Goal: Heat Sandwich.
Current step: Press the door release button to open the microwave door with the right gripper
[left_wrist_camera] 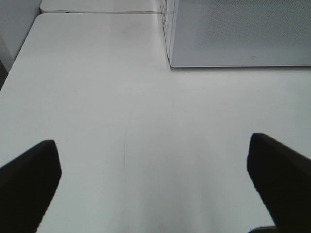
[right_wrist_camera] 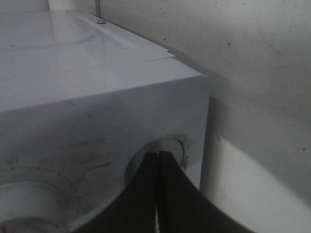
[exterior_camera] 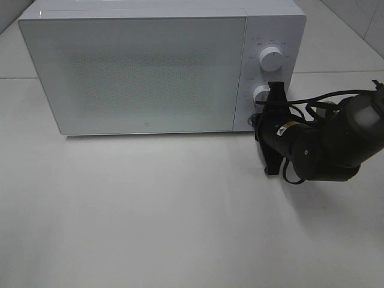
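The sandwich is out of view in all three views. A white microwave [exterior_camera: 138,66] stands at the back of the table with its door closed. My right gripper [exterior_camera: 257,122] is shut, its fingers pressed together, and its tips [right_wrist_camera: 158,154] rest against the small round button [right_wrist_camera: 181,148] at the lower corner of the microwave's control panel. In the left wrist view my left gripper [left_wrist_camera: 151,141] hangs wide open over bare table, with nothing between its fingers [left_wrist_camera: 29,179], short of the microwave's front corner [left_wrist_camera: 172,63]. The left arm does not show in the exterior high view.
Two white dials [exterior_camera: 271,59] [exterior_camera: 261,92] sit above the button on the control panel. The white table [exterior_camera: 150,216] spreads in front of the microwave. The right arm's cables [exterior_camera: 327,99] loop beside the panel. A tiled wall [exterior_camera: 360,18] rises at the back right.
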{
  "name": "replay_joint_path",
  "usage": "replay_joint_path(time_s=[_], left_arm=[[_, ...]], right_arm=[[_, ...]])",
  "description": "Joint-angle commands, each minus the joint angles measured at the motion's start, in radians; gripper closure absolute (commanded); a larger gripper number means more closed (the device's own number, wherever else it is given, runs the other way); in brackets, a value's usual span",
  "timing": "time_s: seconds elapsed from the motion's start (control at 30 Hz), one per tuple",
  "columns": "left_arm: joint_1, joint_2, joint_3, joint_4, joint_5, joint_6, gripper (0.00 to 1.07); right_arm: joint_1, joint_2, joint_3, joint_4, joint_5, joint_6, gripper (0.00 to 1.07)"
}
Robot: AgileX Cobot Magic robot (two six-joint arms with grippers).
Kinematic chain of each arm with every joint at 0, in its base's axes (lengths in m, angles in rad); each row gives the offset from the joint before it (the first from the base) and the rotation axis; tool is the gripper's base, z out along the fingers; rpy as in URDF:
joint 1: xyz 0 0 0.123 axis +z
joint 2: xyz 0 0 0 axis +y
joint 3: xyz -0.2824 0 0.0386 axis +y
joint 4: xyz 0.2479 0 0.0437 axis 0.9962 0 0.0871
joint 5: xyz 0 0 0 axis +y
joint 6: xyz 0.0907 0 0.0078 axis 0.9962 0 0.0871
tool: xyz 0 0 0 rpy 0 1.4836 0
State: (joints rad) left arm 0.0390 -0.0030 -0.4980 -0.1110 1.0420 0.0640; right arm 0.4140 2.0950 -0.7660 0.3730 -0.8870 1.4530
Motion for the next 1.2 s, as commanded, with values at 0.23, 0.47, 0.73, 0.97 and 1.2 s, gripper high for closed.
replay_joint_path(time_s=[0.23, 0.47, 0.73, 0.97, 1.2], left_arm=[[0.002, -0.026, 0.003, 0.001, -0.005, -0.002, 0.05], [0.002, -0.026, 0.003, 0.001, -0.005, -0.002, 0.05], [0.002, -0.026, 0.003, 0.002, -0.005, -0.002, 0.05], [0.002, -0.026, 0.003, 0.002, -0.005, -0.002, 0.05], [0.002, -0.026, 0.003, 0.002, -0.005, -0.002, 0.05]], right_arm=[[-0.007, -0.009, -0.033, 0.044, -0.166, -0.021, 1.07], [-0.007, -0.009, -0.076, 0.079, -0.222, -0.068, 1.07], [-0.007, 0.059, -0.207, 0.083, -0.292, -0.088, 1.07], [-0.007, 0.061, -0.213, 0.084, -0.319, -0.088, 1.07], [-0.007, 0.061, -0.213, 0.085, -0.314, -0.088, 1.07]])
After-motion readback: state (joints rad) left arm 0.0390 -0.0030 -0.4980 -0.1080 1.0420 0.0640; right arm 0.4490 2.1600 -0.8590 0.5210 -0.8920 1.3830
